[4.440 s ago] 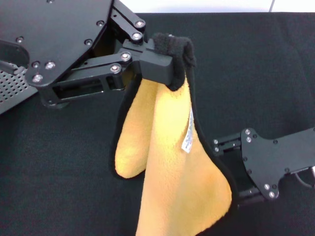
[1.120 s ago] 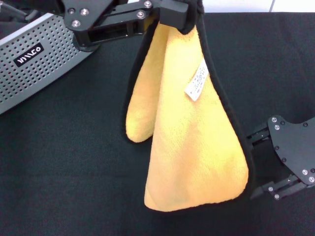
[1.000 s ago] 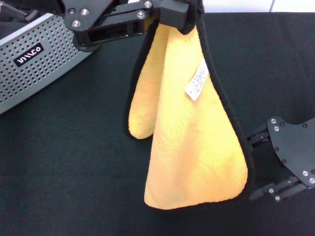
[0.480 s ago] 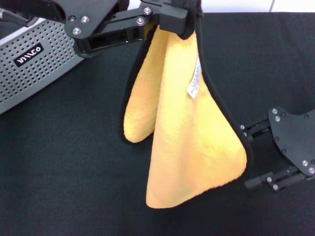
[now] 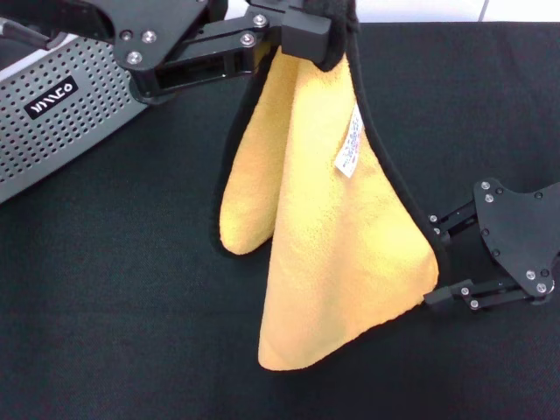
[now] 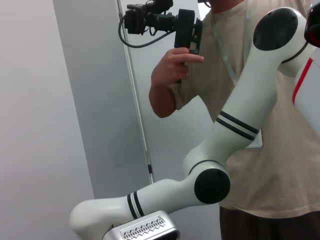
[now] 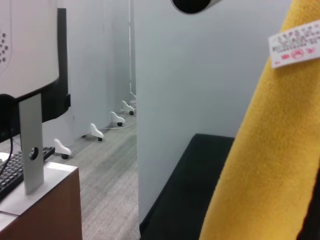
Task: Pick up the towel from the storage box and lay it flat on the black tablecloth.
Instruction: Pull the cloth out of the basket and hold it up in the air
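Left gripper (image 5: 319,39) pinched shut on one corner of the towel (image 5: 324,236), high over the black tablecloth (image 5: 105,297). Towel hanging straight down below that grip in two folds, lowest tip free of the cloth or barely above it. Storage box (image 5: 61,131) off to the side of the left gripper, away from the right one, towel already out of it.

Compared with half a second ago: right gripper (image 5: 437,262) moved in and a little up, fingers spread, now at the towel's black-trimmed outer edge, beside and well below the left gripper. Whether those fingers already straddle the edge is hidden by the cloth. Likely meaning: a second corner about to be taken so the towel can be stretched and laid flat.

White sewn-in label (image 5: 349,143) just below the left gripper on the hanging face; in the right wrist view the same label (image 7: 296,43) carries red print, too small to read. Black tag (image 5: 51,97) on the box wall with white lettering, roughly "VINCO", not certain.
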You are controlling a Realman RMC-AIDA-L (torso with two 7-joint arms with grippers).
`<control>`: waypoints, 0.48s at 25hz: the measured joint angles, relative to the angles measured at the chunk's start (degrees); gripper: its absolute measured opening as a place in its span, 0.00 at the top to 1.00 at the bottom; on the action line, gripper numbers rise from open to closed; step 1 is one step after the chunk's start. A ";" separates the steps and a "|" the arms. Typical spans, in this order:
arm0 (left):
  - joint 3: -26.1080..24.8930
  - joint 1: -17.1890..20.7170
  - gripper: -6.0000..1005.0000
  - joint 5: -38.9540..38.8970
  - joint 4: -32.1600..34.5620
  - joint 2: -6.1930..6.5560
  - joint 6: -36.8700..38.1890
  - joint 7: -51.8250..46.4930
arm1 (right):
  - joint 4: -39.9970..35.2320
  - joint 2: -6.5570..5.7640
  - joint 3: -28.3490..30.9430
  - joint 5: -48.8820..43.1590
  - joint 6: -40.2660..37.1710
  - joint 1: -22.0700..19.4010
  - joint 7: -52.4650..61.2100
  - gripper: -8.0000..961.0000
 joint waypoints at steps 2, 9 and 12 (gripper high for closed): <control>0.00 0.04 0.99 0.00 0.00 0.00 0.00 0.00 | -0.30 -0.02 -0.02 -0.48 0.48 -0.11 0.52 0.56; -0.10 0.19 0.99 -0.03 0.00 0.00 0.00 0.00 | -0.35 -0.25 0.07 -0.89 1.14 -0.23 1.13 0.57; -0.15 0.19 0.99 0.01 0.00 0.00 0.00 0.04 | -0.40 -0.33 0.11 -0.94 1.70 -0.23 1.57 0.60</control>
